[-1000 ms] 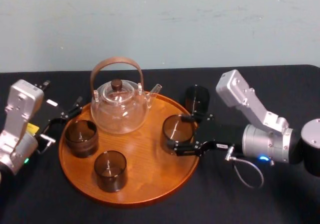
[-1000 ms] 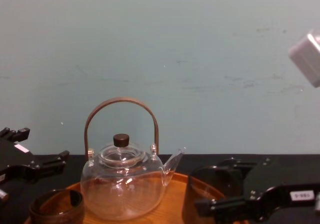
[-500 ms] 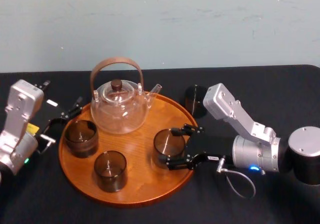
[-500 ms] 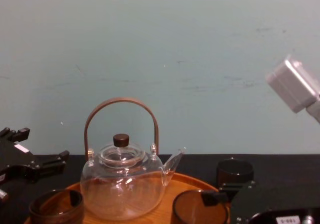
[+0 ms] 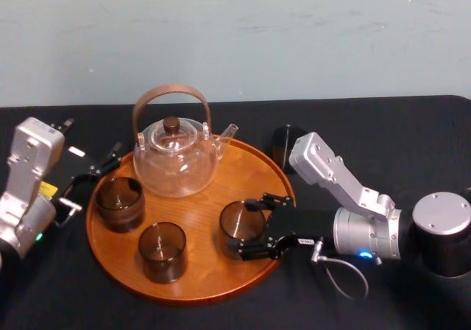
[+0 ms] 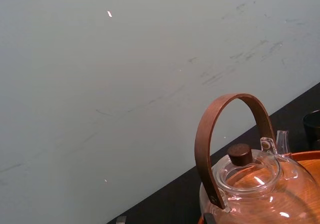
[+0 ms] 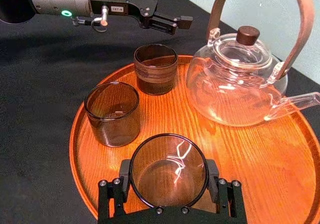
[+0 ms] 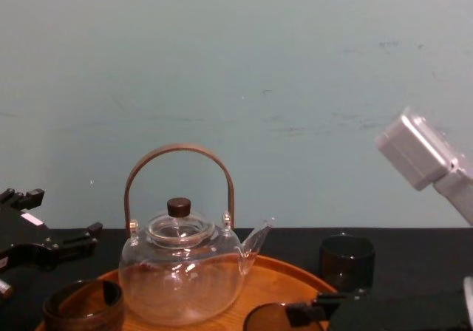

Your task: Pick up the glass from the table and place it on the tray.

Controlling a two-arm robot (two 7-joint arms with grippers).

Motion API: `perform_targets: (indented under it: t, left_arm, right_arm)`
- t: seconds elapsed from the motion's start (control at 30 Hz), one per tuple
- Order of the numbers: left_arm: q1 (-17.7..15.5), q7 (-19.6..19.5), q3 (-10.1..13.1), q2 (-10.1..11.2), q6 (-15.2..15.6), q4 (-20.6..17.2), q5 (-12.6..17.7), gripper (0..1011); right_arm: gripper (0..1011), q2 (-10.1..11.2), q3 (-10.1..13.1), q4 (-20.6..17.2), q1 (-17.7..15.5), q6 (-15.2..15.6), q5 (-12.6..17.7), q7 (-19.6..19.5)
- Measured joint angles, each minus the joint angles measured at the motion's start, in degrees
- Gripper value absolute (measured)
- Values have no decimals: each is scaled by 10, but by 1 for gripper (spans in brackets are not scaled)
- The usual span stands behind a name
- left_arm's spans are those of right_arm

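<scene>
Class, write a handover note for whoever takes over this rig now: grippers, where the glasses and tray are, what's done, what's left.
Right gripper: shut on a glass, low over the tray, right side; touchdown unclear.
Left gripper: open, parked left of the tray.
Done: two glasses and the teapot sit on the tray.
Left: release, withdraw; then probably the last glass on the table behind the tray.

Glossy wooden tray (image 5: 202, 223), smooth tinted glass (image 5: 241, 225)
</scene>
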Motion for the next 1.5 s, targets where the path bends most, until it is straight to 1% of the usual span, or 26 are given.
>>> perform_targets:
  t: [0.57,0.73,1.13,1.23,1.27,1.3,1.5]
  left_arm:
    - [0,0,0,0,0,0,0,1001]
    - [0,0,0,0,0,0,0,1001]
    - [0,0,0,0,0,0,0,1001]
    - [0,0,0,0,0,0,0,1001]
    - [0,0,0,0,0,0,0,1001]
    - [0,0,0,0,0,0,0,1001]
    - [0,0,0,0,0,0,0,1001]
  right_arm:
    - [903,-7,-12,15,4,1,1,4]
    - [903,-7,-14,15,4,0,-4,-1]
    - [903,-7,-13,15,3,0,-3,-1]
    - [937,-6,-13,16,3,1,-3,0]
    - [985,-6,-13,16,3,1,-3,0]
    - [997,-7,-13,16,3,1,-3,0]
    - [1002,-7,-13,16,3,1,-3,0]
